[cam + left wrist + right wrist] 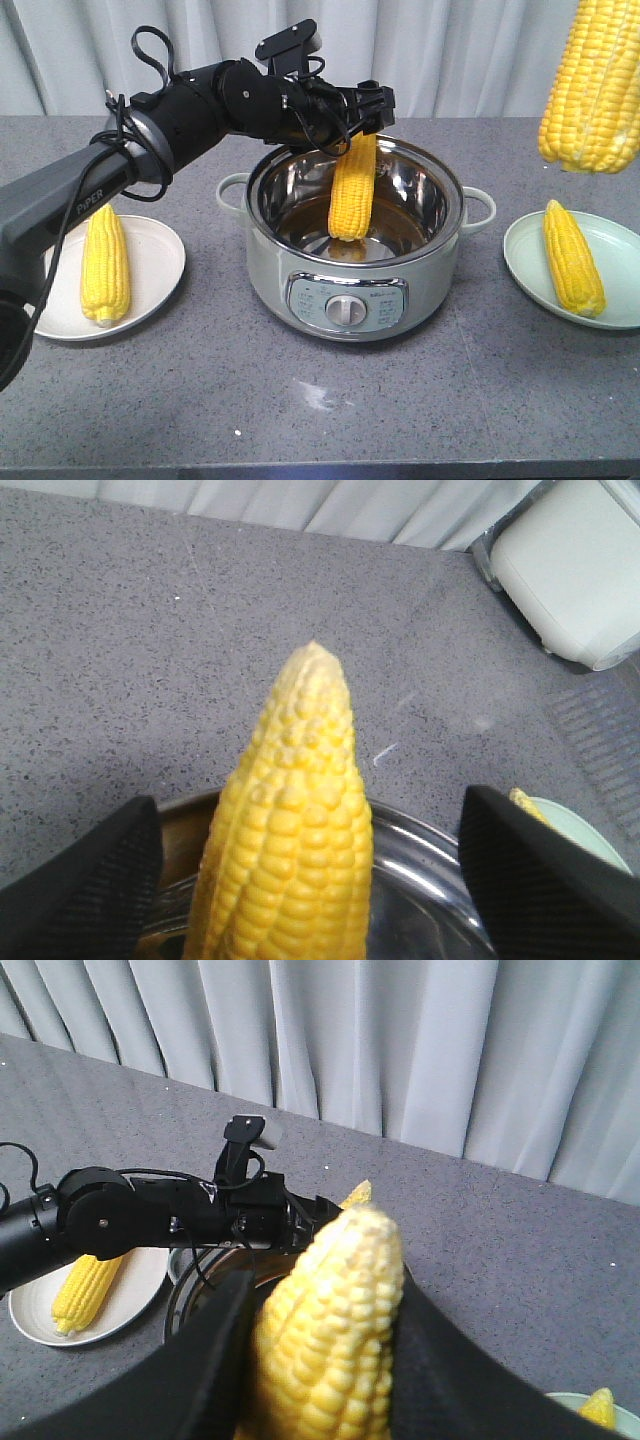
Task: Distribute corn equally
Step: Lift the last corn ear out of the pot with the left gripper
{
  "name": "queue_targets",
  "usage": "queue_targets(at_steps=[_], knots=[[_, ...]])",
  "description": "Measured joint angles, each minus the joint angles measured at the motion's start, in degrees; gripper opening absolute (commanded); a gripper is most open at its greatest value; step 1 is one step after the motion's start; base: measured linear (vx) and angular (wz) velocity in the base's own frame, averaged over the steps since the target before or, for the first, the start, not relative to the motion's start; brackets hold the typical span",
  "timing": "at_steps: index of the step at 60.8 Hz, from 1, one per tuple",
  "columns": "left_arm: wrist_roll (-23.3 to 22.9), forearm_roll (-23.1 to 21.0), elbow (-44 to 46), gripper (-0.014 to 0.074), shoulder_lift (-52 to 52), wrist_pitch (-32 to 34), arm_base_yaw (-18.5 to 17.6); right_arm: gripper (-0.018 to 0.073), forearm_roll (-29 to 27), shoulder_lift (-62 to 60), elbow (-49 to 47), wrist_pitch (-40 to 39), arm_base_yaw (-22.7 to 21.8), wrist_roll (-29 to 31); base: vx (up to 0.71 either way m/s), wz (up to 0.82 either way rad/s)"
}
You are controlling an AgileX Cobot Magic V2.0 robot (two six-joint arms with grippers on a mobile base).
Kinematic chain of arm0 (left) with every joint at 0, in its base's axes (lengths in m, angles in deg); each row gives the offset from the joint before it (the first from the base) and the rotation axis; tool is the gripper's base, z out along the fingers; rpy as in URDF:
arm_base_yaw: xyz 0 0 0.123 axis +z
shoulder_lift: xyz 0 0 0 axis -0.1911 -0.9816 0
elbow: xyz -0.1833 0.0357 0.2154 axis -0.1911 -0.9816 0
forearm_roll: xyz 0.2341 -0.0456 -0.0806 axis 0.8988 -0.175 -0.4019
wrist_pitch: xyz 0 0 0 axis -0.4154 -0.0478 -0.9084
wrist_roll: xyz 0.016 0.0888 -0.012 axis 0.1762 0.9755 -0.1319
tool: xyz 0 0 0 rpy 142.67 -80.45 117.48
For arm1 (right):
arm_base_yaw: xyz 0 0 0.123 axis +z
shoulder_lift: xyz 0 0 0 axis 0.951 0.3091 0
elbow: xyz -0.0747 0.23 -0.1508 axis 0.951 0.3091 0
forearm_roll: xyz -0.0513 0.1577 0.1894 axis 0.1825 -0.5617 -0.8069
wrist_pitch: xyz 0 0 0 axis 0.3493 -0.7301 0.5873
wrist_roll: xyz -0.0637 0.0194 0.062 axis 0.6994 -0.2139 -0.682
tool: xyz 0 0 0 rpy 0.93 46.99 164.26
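Above the green plate, one cob is held aloft.
Front view: the left pincer (362, 118) is open around a cob (353, 188) upright in the pot at the surface's middle; one cob (104, 263) lies on the cream plate (160, 262), another (572, 256) on the green plate (525, 258).
Left wrist: fingers (80, 890) flank that cob.
Right wrist: the right pincer (325, 1360) clasps the fourth cob (330, 1330).

The left gripper (362, 128) hangs over the electric cooker (350, 250), a cob (353, 190) resting in the pot between its open fingers. Left of it a cob (104, 262) lies on a plate (160, 270); right, another cob (573, 258) on a second plate (620, 250). The right gripper (320, 1360), above that plate, has a fourth cob (595, 85).
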State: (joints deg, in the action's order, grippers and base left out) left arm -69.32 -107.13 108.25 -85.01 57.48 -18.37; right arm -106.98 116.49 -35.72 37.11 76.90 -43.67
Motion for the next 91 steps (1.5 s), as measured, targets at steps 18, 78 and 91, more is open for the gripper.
queue_targets(at_steps=[18, 78, 91], knots=[[0.71, 0.05, 0.00, 0.0421, -0.12, 0.05, 0.00, -0.0004, 0.00, 0.00, 0.00, 0.00, 0.00, 0.00, 0.00, 0.00], [9.75, 2.49, 0.01, -0.0008, 18.34, -17.34, 0.00, -0.0004, 0.00, 0.00, 0.00, 0.00, 0.00, 0.00, 0.00, 0.00], [10.27, 4.56, 0.01, -0.0008, 25.89, -28.50, 0.00, -0.0004, 0.00, 0.00, 0.00, 0.00, 0.00, 0.00, 0.00, 0.00]])
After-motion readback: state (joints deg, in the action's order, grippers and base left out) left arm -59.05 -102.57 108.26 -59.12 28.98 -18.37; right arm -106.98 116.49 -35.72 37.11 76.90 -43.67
